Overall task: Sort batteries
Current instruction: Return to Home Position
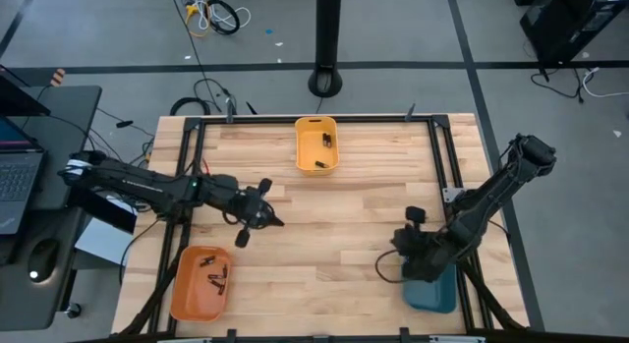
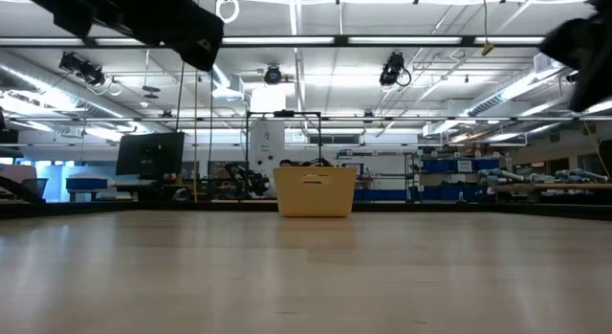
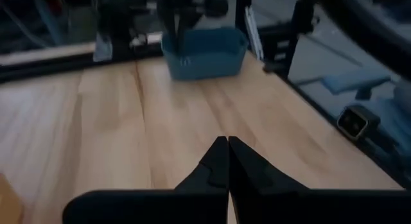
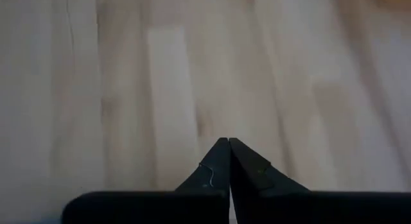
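While dark batteries (image 1: 212,264) lie at mixed angles in the orange bin (image 1: 185,292), lower left, and three in the yellow bin (image 1: 300,146), top centre, my left gripper (image 3: 228,146) and right gripper (image 4: 229,146) are pinched closed, empty.

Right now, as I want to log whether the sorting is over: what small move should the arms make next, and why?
Probably draw both arms back to rest. The only batteries in view lie inside the yellow bin and the orange bin; the left claw, over the table, and the right claw, near the blue bin, are both shut and hold nothing.
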### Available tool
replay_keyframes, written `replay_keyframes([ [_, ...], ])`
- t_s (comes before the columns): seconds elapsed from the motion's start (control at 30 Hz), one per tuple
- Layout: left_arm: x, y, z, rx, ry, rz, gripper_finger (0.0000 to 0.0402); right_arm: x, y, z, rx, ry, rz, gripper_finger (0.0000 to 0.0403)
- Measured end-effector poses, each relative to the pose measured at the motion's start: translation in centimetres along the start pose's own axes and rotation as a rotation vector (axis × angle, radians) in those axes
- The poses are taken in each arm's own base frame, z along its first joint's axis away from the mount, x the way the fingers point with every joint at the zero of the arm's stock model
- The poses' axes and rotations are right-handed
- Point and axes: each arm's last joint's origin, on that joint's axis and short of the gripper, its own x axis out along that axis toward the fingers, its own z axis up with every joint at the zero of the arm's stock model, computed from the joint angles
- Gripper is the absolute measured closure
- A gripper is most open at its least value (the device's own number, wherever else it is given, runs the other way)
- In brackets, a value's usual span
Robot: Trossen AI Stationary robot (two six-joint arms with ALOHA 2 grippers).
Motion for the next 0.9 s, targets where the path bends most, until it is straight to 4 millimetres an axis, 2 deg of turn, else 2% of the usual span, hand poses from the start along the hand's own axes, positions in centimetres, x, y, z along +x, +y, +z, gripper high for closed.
replay_keyframes([
  [0.27,-0.6,2.7,-1.1,0.007,-0.096,0.046,0.0397,2.5,-1.5,4.1,-0.131,-0.210,0.020,0.0395],
  [0.43,-0.9,3.7,-1.0,0.051,-0.117,0.091,0.0397,4.2,-3.7,7.1,-0.204,-0.361,0.150,0.0396],
  [0.53,-1.1,4.2,-1.1,0.057,-0.112,0.113,0.0396,5.3,-5.7,8.3,-0.237,-0.450,0.211,0.0396],
  [0.73,-1.5,5.0,-1.0,0.056,-0.132,0.107,0.0396,6.8,-10.0,9.5,-0.299,-0.638,0.184,0.0396],
  [0.9,-1.8,6.0,-1.1,0.087,-0.137,0.155,0.0396,7.7,-13.0,9.3,-0.296,-0.747,0.229,0.0396],
])
